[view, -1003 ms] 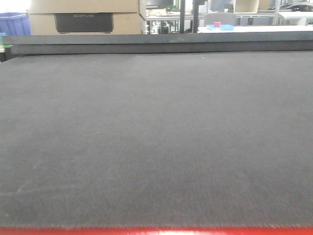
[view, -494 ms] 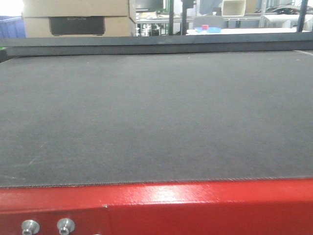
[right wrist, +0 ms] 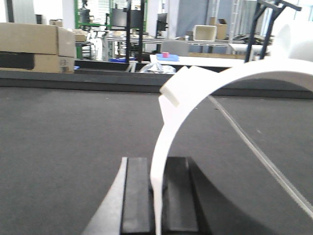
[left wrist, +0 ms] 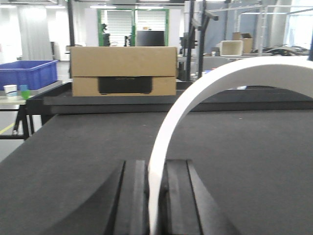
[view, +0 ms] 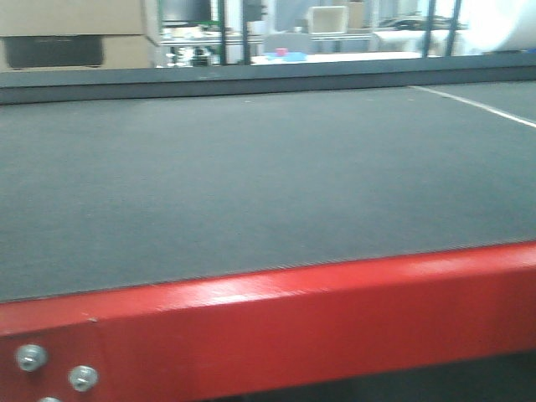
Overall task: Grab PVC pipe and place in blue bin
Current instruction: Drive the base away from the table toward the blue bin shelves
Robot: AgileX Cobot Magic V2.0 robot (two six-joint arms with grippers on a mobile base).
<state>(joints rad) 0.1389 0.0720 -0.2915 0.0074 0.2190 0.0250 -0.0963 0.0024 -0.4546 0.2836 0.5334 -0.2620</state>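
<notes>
My left gripper point(left wrist: 155, 169) is shut on the thin wall of a white PVC pipe point(left wrist: 205, 90), whose rim arcs up and off to the right in the left wrist view. The right gripper point(right wrist: 157, 166) is likewise shut on a white PVC pipe wall point(right wrist: 234, 78) that has a stepped end near its top left. I cannot tell whether both hold the same pipe. A blue bin point(left wrist: 29, 73) stands far left, beyond the table's back edge. Neither gripper nor pipe shows in the front view.
A dark mat point(view: 251, 167) covers the table, with a red metal edge point(view: 293, 310) and bolts at the near side. A cardboard box point(left wrist: 123, 71) sits at the back edge. A white line point(view: 477, 105) crosses the mat at right. Racks and benches stand behind.
The front view has pulled back and swung right: the table's red edge has risen into the frame, and the cardboard box has slid to the left.
</notes>
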